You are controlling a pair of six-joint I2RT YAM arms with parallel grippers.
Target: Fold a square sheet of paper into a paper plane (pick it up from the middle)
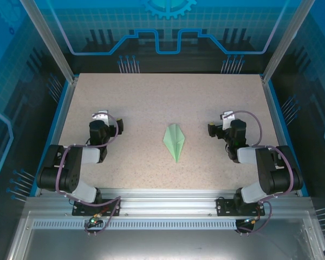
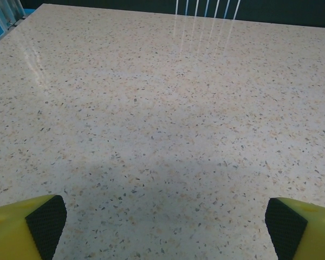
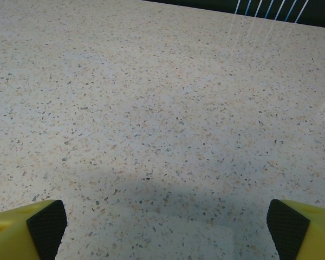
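Note:
The paper plane (image 1: 174, 142) lies flat in the middle of the table. It is the square sheet of paper, pale mint-green, folded into a narrow dart with a lengthwise centre crease, its point toward the near edge. My left gripper (image 1: 105, 118) stands well to its left and my right gripper (image 1: 223, 122) well to its right, both apart from it. In the left wrist view the left gripper (image 2: 165, 225) is open, its black pads (image 2: 46, 225) far apart over bare tabletop. The right gripper (image 3: 168, 225) is also open, with nothing between its pads (image 3: 286, 227).
The speckled beige table (image 1: 151, 97) is bounded by blue rails and aluminium posts (image 1: 49, 40) at the back corners. The arm bases (image 1: 92, 197) sit on the metal rail at the near edge. Dark blue enclosure walls surround the workspace.

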